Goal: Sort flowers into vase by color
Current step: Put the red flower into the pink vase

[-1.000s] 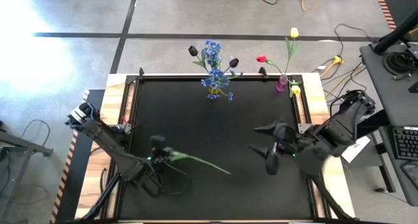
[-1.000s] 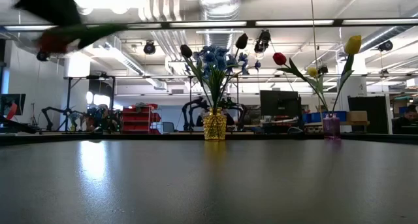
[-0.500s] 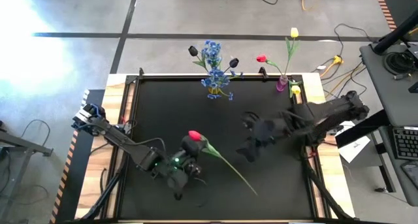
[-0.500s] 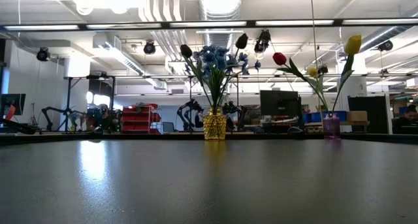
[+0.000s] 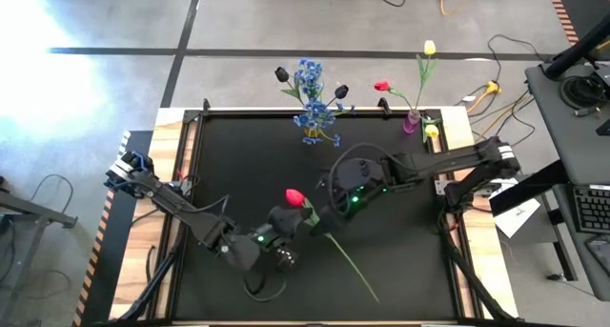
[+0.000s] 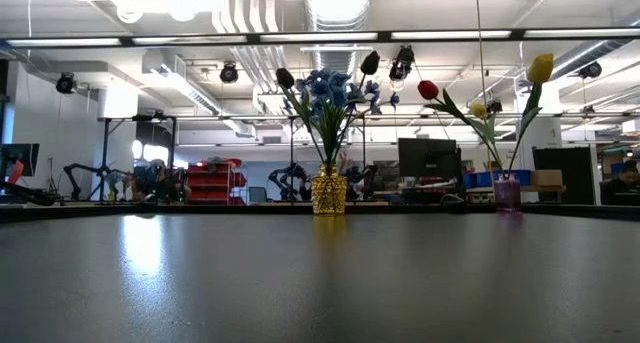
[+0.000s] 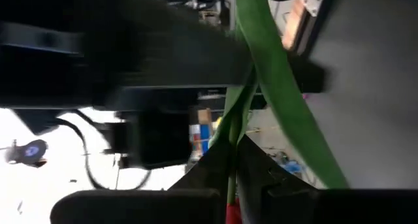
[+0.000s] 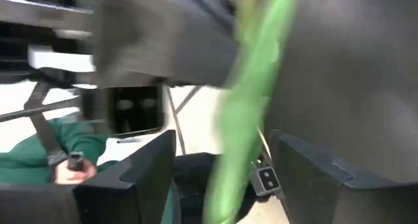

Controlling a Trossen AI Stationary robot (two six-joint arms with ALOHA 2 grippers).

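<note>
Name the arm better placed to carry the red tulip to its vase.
Right. Its open gripper is at the red tulip held by the left gripper, and its arm comes from the pink vase side.

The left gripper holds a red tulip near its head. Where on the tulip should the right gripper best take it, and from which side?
Judging by the pose, on the leafy green stem just below the left gripper. The red tulip has its long stem trailing free toward the near right, and the right gripper, fingers open, already faces it from that side.

overhead, table-level, two close wrist views
</note>
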